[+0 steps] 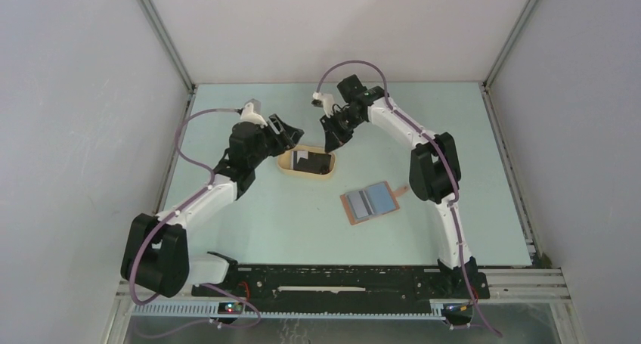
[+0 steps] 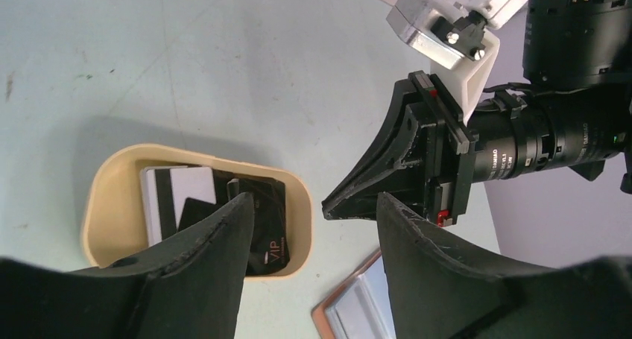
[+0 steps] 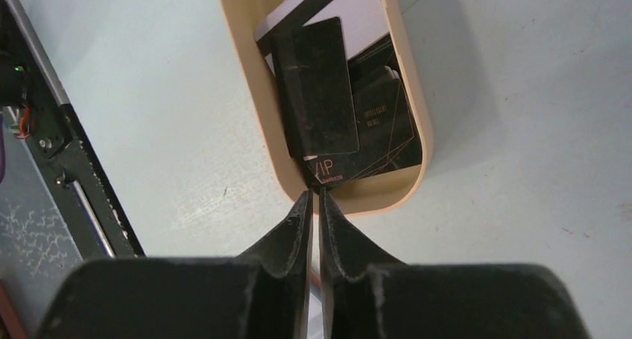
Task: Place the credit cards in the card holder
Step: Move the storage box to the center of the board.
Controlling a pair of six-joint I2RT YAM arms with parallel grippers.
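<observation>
The credit cards (image 1: 306,161) lie stacked in an oval beige tray (image 1: 306,177): a plain black card (image 3: 317,86) on top, a black VIP card (image 3: 350,168) and a whitish striped card (image 2: 190,186) beneath. The card holder (image 1: 370,202) lies open on the table to the tray's near right, its light blue pockets facing up. My right gripper (image 3: 314,197) hovers over the tray's right end, jaws pressed almost together with nothing between them. My left gripper (image 2: 313,208) hangs above the tray's back edge, open and empty, facing the right gripper's fingers (image 2: 373,179).
The tray's rim (image 3: 246,93) stands up around the cards. A corner of the card holder (image 2: 358,305) shows beneath my left fingers. White walls enclose the pale green table on three sides. A black rail (image 1: 340,280) runs along the near edge.
</observation>
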